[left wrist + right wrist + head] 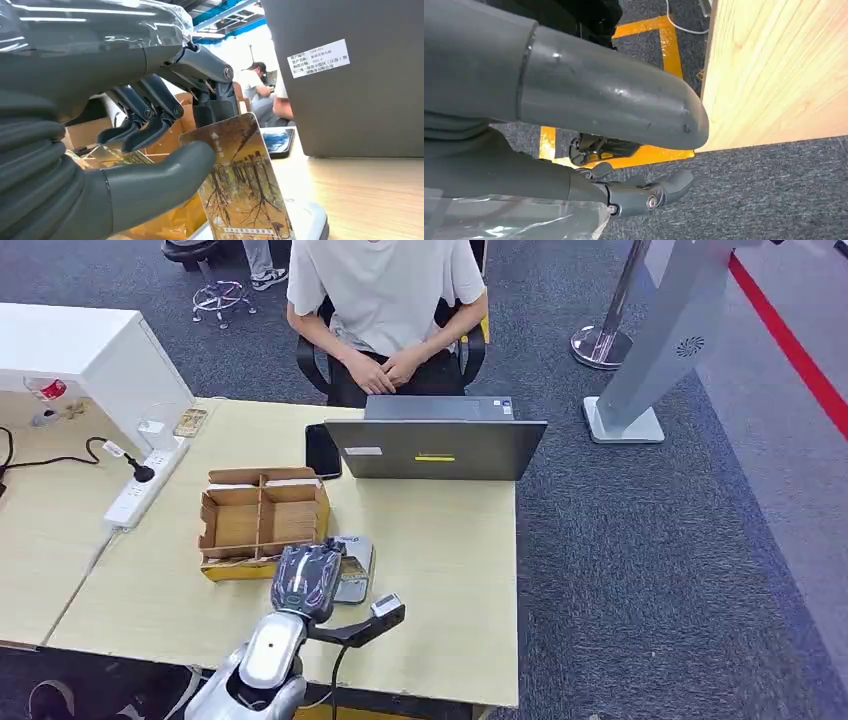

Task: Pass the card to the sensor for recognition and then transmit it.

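One long wooden counter (440,570) carries everything, with a second counter (40,530) butted against it on the left and a white cabinet (90,355) standing on that one. Across the far edge a person (385,300) sits in a chair, hands folded, right behind a grey laptop (435,445) whose raised lid faces the robot and walls off that side. Off the counter to the right, a slanted grey kiosk stand (660,330) rises from the carpet beside a chrome post base (600,345).

Next in size, a cardboard divider box (262,520) sits mid-counter, just left of the left robot hand (308,578). A white power strip (145,485) lies along the seam of the two counters, and a dark phone (322,450) lies flat beside the laptop's left corner.

That left robot hand holds the card (240,185), thumb pressed on its face and dark fingers behind, keeping it upright. The card, printed with brown trees, stands just over the small grey sensor (355,575) on the counter; whether it touches the sensor, I cannot tell.

Lower down, the right robot hand (644,195) hangs beside the counter's edge above the carpet, fingers loosely apart, holding nothing.
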`<state>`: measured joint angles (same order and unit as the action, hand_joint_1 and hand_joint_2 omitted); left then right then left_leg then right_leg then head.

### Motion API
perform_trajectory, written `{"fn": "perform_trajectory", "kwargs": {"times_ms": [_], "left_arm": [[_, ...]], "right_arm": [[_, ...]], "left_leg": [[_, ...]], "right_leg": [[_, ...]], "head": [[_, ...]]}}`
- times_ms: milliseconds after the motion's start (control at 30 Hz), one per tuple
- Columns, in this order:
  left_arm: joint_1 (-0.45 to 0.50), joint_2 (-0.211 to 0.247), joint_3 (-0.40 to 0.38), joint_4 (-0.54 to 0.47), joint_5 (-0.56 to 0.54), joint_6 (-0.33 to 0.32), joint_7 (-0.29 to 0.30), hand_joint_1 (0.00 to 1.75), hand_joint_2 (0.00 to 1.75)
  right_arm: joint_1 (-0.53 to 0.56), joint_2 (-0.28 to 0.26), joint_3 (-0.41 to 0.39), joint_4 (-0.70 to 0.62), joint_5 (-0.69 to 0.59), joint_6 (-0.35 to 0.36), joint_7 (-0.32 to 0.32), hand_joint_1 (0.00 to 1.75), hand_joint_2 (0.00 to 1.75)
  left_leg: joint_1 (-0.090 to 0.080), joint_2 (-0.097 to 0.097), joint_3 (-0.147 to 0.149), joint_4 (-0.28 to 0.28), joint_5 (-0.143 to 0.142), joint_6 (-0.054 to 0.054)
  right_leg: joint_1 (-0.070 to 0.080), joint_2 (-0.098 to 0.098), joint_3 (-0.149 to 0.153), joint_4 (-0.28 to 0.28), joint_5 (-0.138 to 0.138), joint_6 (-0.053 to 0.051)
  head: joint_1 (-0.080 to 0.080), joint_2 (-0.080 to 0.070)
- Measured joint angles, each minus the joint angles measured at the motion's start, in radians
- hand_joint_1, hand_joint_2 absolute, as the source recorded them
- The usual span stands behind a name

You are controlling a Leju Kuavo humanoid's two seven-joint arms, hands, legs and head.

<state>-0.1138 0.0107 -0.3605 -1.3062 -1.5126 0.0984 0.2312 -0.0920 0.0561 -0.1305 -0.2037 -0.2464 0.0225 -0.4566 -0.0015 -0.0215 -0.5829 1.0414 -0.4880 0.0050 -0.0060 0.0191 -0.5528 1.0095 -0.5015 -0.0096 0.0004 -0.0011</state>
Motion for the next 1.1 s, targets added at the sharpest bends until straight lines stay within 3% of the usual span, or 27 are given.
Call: {"fn": "perform_trajectory", "kwargs": {"times_ms": [167, 333, 567, 633, 733, 900, 1000, 1100], "left_arm": [[-0.004, -0.008, 0.011, 0.011, 0.000, 0.057, -0.015, 1.75, 1.75], [-0.018, 0.002, 0.011, -0.040, 0.000, 0.179, 0.005, 1.75, 1.75], [-0.043, 0.021, 0.011, -0.107, 0.000, 0.181, 0.004, 1.75, 1.75], [-0.048, 0.032, 0.009, -0.114, 0.000, 0.224, 0.035, 1.75, 1.75], [-0.095, 0.088, -0.004, -0.144, 0.000, 0.295, 0.119, 1.75, 1.75], [-0.216, 0.178, -0.017, -0.173, 0.000, 0.269, 0.166, 1.75, 1.75], [-0.272, 0.209, -0.017, -0.173, 0.000, 0.265, 0.165, 1.75, 1.75], [-0.321, 0.243, -0.029, -0.167, 0.000, 0.251, 0.210, 1.75, 1.75]], "right_arm": [[0.000, 0.001, -0.007, 0.000, 0.014, 0.000, 0.001, 0.00, 0.00], [-0.001, 0.005, -0.018, 0.000, 0.057, 0.000, 0.009, 0.00, 0.00], [-0.003, 0.011, -0.023, -0.005, 0.069, 0.000, 0.018, 0.00, 0.00], [-0.005, 0.012, -0.023, -0.005, 0.079, 0.002, 0.019, 0.00, 0.00], [-0.010, 0.015, -0.023, -0.006, 0.103, 0.002, 0.029, 0.00, 0.00], [-0.025, 0.019, -0.023, -0.009, 0.141, 0.002, 0.060, 0.00, 0.00], [-0.031, 0.023, -0.023, -0.010, 0.146, 0.002, 0.062, 0.00, 0.00], [-0.035, 0.025, -0.023, -0.011, 0.164, 0.006, 0.072, 0.00, 0.00]], "left_leg": [[0.000, 0.000, 0.000, 0.000, 0.000, 0.000], [0.000, 0.000, 0.000, 0.000, 0.000, 0.000], [0.000, 0.000, 0.000, 0.000, 0.000, 0.000], [0.000, 0.000, 0.000, 0.000, 0.000, 0.000], [0.000, 0.000, 0.000, 0.000, 0.001, -0.001], [0.001, 0.000, 0.000, 0.000, 0.002, -0.002], [0.002, 0.000, 0.000, 0.000, 0.003, -0.002], [0.002, 0.000, 0.000, 0.000, 0.003, -0.002]], "right_leg": [[0.000, 0.000, 0.000, 0.000, 0.000, 0.000], [0.000, 0.000, 0.000, 0.000, 0.000, 0.000], [0.000, 0.000, 0.000, 0.000, 0.000, 0.000], [0.000, 0.000, 0.000, 0.000, 0.000, 0.000], [0.000, 0.000, 0.000, 0.001, 0.000, 0.000], [0.001, 0.000, -0.001, 0.002, 0.001, -0.001], [0.001, 0.000, -0.001, 0.002, 0.001, -0.001], [0.001, 0.000, -0.001, 0.002, 0.001, -0.001]], "head": [[0.000, 0.000], [0.000, 0.000], [0.000, 0.000], [0.000, 0.000], [0.000, 0.000], [0.000, 0.000], [0.000, 0.000], [0.000, 0.000]]}}
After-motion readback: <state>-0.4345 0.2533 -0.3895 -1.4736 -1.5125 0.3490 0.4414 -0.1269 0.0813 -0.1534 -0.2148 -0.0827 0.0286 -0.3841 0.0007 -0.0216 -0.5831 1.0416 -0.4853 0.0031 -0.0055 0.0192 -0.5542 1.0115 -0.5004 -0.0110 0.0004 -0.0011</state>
